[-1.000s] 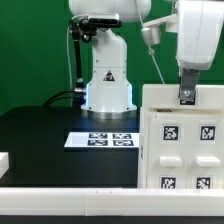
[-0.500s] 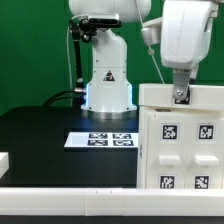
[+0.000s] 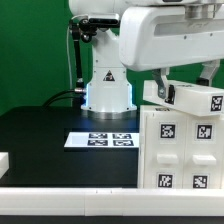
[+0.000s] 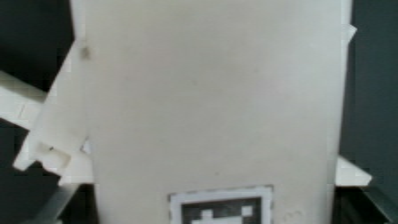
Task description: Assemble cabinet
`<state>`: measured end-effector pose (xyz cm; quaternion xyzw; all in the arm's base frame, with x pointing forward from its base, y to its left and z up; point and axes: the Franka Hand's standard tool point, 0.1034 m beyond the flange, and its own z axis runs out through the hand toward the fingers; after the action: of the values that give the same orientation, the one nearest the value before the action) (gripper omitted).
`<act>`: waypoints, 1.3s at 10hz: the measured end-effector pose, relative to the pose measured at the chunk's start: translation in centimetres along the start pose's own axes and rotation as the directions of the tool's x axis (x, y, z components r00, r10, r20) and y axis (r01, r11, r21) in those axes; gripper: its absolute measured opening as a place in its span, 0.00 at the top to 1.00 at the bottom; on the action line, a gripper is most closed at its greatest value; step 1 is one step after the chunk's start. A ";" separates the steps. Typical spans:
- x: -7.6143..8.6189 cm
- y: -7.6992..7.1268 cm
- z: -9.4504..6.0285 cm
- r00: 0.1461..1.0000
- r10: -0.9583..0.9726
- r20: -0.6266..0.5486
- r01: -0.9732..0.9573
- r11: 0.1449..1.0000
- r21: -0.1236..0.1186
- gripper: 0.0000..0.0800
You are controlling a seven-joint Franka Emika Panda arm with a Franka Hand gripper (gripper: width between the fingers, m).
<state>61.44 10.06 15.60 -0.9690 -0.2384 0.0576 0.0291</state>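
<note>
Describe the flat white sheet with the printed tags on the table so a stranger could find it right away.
Start at the robot's white base at the back of the black table. Just in front of it lies the marker board, a thin flat white sheet. Unlike the tall boxy cabinet to the exterior view's right, it lies flat and carries two rows of tags.

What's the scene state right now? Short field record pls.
cabinet: large white tagged box, at the exterior view's right, top looks tilted
tool: at the cabinet's top, both fingers visible there; gripping it
marker board: flat on the black table, apart from the cabinet
robot base: white, behind the marker board
wrist view: filled by a white cabinet face
</note>
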 end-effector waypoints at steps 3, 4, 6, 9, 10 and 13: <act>0.1 0.0 -0.1 0.963 0.270 -0.008 -0.269 0.963 0.010 0.31; 0.0 0.2 -0.1 0.913 0.408 -0.020 -0.407 0.913 0.031 0.31; -0.4 0.5 0.1 0.727 0.686 -0.012 -0.678 0.721 0.140 0.31; -0.2 0.5 0.0 0.582 0.813 0.016 -0.805 0.573 0.155 0.31; -0.1 0.5 0.0 0.523 0.852 0.024 -0.844 0.514 0.155 0.31; 0.4 0.8 0.0 0.190 0.980 0.052 -0.964 0.176 0.199 0.31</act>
<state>62.12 9.55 15.50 -0.8931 0.4395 0.0425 0.0868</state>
